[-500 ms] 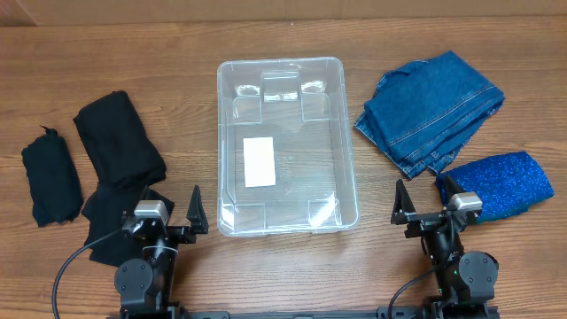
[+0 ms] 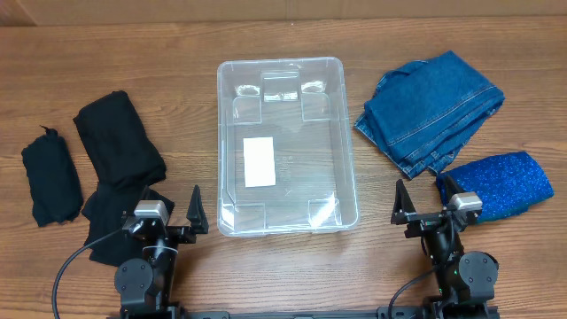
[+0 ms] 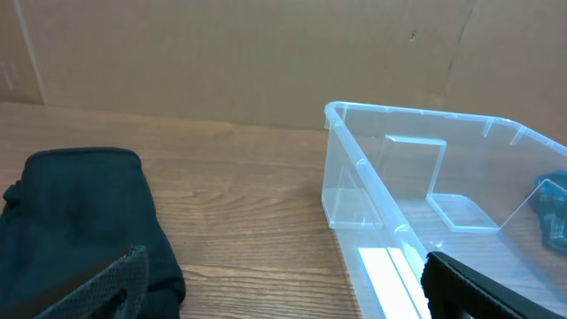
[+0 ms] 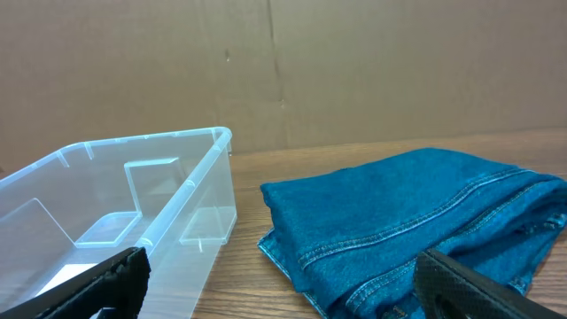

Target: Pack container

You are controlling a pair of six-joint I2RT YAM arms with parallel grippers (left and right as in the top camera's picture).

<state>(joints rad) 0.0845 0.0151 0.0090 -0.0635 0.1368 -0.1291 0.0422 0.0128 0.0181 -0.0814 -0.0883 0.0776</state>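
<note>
The clear plastic container (image 2: 282,66) stands empty in the middle of the table, a white label on its bottom; it also shows in the left wrist view (image 3: 372,168) and in the right wrist view (image 4: 168,190). Folded blue jeans (image 2: 431,110) lie to its right, also in the right wrist view (image 4: 407,226). A sparkly blue cloth (image 2: 500,182) lies below them. Black garments (image 2: 115,151) lie to the left, a smaller black piece (image 2: 50,175) further left. My left gripper (image 2: 168,215) is open and empty at the front left. My right gripper (image 2: 423,206) is open and empty at the front right.
A brown cardboard wall (image 3: 221,53) stands behind the wooden table (image 2: 177,53). The black garment (image 3: 80,221) lies just ahead of my left fingers.
</note>
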